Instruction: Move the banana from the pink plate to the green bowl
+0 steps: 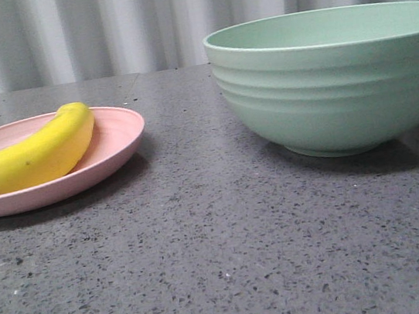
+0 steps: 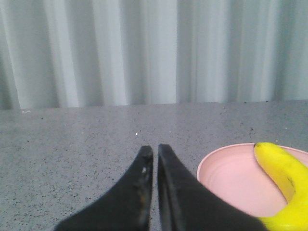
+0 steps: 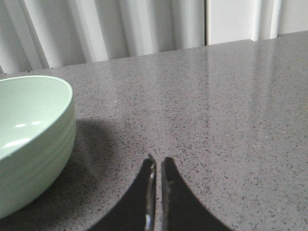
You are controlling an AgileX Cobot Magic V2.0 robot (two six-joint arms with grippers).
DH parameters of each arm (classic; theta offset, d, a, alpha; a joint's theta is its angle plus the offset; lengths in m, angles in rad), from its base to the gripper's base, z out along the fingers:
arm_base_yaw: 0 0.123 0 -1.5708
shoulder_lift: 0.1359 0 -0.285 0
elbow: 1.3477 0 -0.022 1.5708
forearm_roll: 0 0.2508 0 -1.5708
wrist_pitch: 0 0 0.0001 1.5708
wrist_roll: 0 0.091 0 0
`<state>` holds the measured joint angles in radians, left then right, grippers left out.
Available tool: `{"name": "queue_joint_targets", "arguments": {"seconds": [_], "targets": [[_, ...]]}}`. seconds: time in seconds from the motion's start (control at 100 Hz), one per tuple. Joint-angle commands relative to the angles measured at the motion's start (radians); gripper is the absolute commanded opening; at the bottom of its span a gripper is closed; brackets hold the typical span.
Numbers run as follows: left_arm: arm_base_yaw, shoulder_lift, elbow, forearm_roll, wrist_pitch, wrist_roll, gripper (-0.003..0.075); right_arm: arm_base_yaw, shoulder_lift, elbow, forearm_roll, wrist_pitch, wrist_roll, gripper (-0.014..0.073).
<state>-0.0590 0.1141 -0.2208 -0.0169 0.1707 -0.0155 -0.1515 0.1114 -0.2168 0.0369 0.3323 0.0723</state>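
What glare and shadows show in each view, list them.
Front view: the green bowl casts a soft shadow on the speckled table round its foot; the banana is glossy. Left wrist view: the left gripper is dark and blurred. Right wrist view: bright highlights inside the bowl, pale sheen on the far tabletop, the right gripper in silhouette.

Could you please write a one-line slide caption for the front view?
Banana resting on pink plate, left of the green bowl on a speckled grey table.
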Motion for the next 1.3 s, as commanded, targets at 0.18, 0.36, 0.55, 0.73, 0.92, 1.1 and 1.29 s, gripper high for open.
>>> {"name": "queue_joint_targets", "arguments": {"seconds": [0.18, 0.36, 0.55, 0.73, 0.92, 1.1, 1.29], "targets": [[-0.009, 0.252, -0.153, -0.003, -0.084, -0.007, -0.002, 0.001, 0.271, -0.235, -0.012, 0.005, -0.01, -0.0064], [-0.009, 0.362, -0.162, -0.018, -0.178, -0.007, -0.0019, 0.001, 0.375, -0.264, -0.012, -0.043, -0.01, -0.0064], [-0.009, 0.414, -0.162, -0.018, -0.262, -0.007, 0.0171, 0.001, 0.425, -0.264, 0.026, -0.026, -0.008, -0.0064], [-0.014, 0.468, -0.162, -0.09, -0.357, -0.007, 0.0358, 0.001, 0.431, -0.264, 0.027, -0.025, -0.008, -0.0064], [-0.09, 0.552, -0.219, -0.085, -0.294, -0.007, 0.0363, 0.001, 0.431, -0.264, 0.027, -0.025, -0.008, -0.0064], [-0.221, 0.681, -0.318, -0.085, -0.194, -0.007, 0.0482, 0.001, 0.431, -0.264, 0.027, -0.028, -0.008, -0.0064], [-0.348, 0.818, -0.451, -0.085, 0.009, -0.007, 0.0459, 0.001, 0.431, -0.264, 0.027, -0.033, -0.008, -0.0064]]}}
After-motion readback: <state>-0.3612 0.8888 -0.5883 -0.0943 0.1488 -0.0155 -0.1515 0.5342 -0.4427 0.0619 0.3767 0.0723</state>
